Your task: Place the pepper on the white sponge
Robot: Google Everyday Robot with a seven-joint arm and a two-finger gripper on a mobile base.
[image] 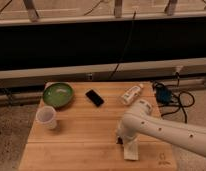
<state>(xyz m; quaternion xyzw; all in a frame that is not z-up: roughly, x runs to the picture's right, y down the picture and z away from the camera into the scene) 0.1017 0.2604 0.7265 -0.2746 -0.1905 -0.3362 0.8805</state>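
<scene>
Tiny dark reddish-brown pepper lump [119, 141] low in the frame, a little right of centre, right at the tip of the gripper [121, 136] and just beside the upper left end of the off-white rectangular sponge block [131, 151]. Impossible to tell whether resting on the sponge, touching it, or held just above. Gripper mostly hidden behind the white arm [161, 131] stretched across from the lower right; open or closed, cannot tell.

Judged as the placing step, close to the end of the task. Next, probably: bring the pepper slightly toward the lower right, over the middle of the sponge, lower gently, release, then lift straight up.

Sponge near the bottom edge of the light wooden table [81, 145], so little room below it. Wide bare wood to the left. Translucent plastic cup [46, 117], round green bowl [58, 94], flat black slab [95, 97] and white plastic bottle [131, 93] well apart, in the upper part of the table.
</scene>
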